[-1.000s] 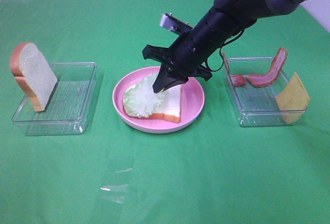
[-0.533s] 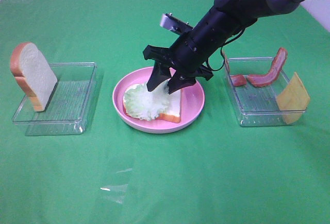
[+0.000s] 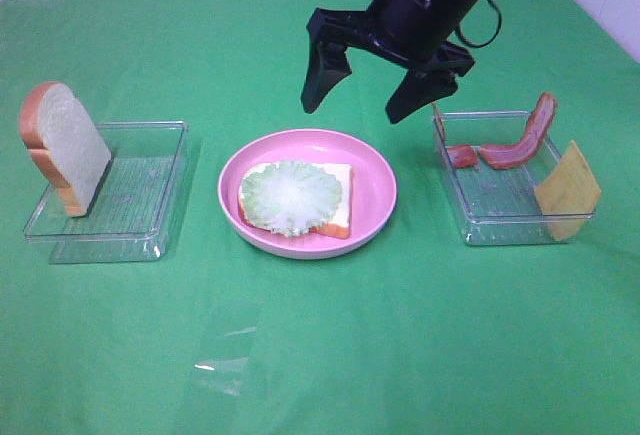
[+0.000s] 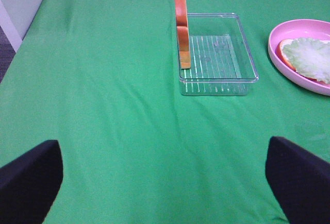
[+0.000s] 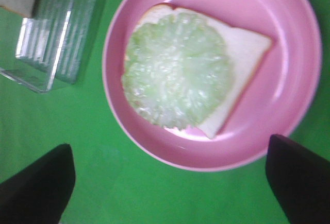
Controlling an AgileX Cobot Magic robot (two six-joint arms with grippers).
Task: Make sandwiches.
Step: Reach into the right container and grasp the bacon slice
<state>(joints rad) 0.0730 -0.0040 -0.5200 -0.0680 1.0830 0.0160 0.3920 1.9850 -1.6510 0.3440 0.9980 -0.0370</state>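
On the pink plate (image 3: 380, 187) lies one white bread slice (image 3: 340, 205) with a round pale green lettuce leaf (image 3: 292, 195) flat on top. My right gripper (image 3: 358, 103) hangs open well above the plate's far side, holding nothing. The right wrist view looks straight down on the lettuce (image 5: 178, 77) and bread (image 5: 245, 49), with the right gripper (image 5: 167, 193) spread wide. One more bread slice stands on edge in the left tray (image 3: 130, 195). My left gripper (image 4: 165, 193) is open over bare cloth, short of that tray (image 4: 216, 54).
A clear tray (image 3: 500, 205) at the right holds reddish bacon strips (image 3: 520, 140) and a leaning yellow-orange cheese slice (image 3: 567, 192). Green cloth covers the whole table. The left wrist view catches the plate (image 4: 273, 54) beside the left tray.
My right gripper opened, left the lettuce lying on the bread, and rose up and back from the plate. The left gripper has not moved.
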